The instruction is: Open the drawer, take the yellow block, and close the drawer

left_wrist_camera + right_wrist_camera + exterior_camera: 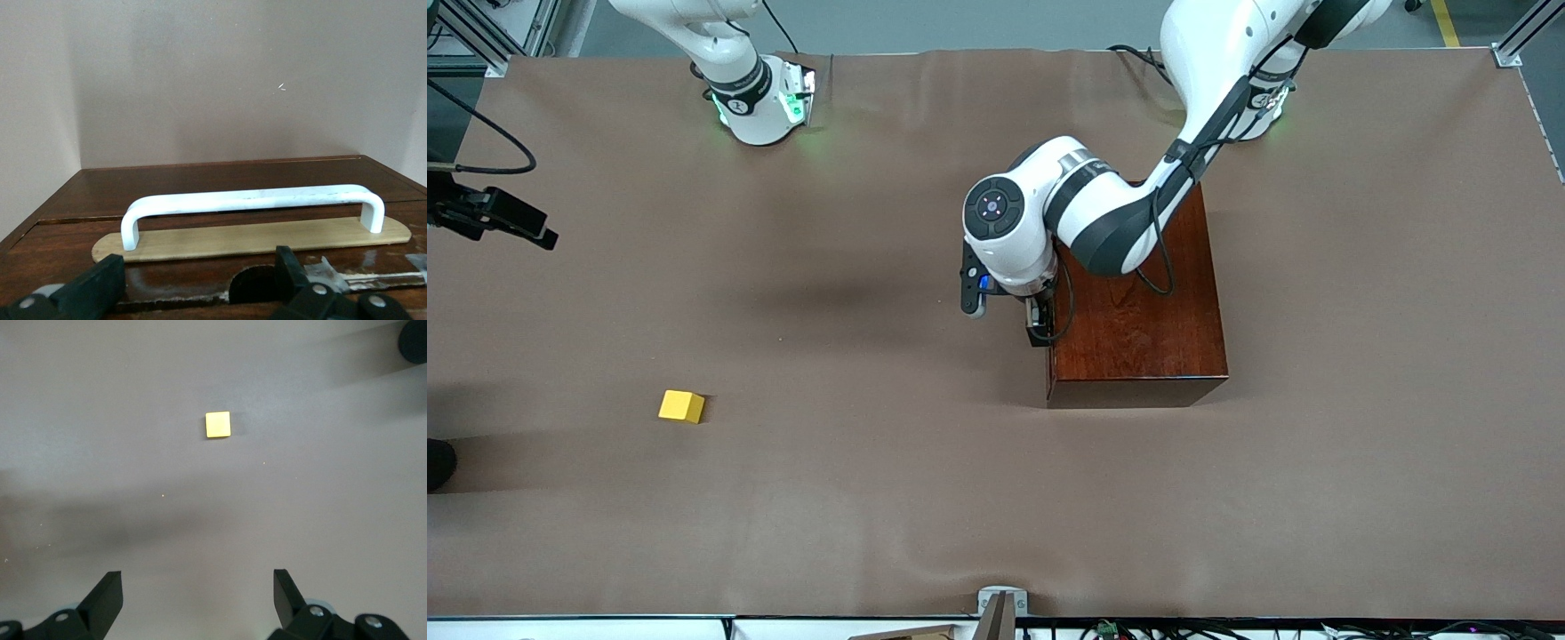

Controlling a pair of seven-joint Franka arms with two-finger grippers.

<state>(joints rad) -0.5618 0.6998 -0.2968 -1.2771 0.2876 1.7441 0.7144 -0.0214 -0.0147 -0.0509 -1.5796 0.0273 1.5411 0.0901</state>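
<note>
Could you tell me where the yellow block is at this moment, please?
The yellow block lies alone on the brown table cover toward the right arm's end, well away from the wooden box. The open right gripper is high over it.

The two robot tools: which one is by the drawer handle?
The left tool, open, right at the white handle of the wooden box. The right tool only looks down at the yellow block.

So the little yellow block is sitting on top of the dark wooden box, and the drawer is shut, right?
Not quite. The yellow block lies on the brown table cover, well away from the dark wooden box, toward the right arm's end of the table, as the front view shows. The drawer does look shut.
</note>
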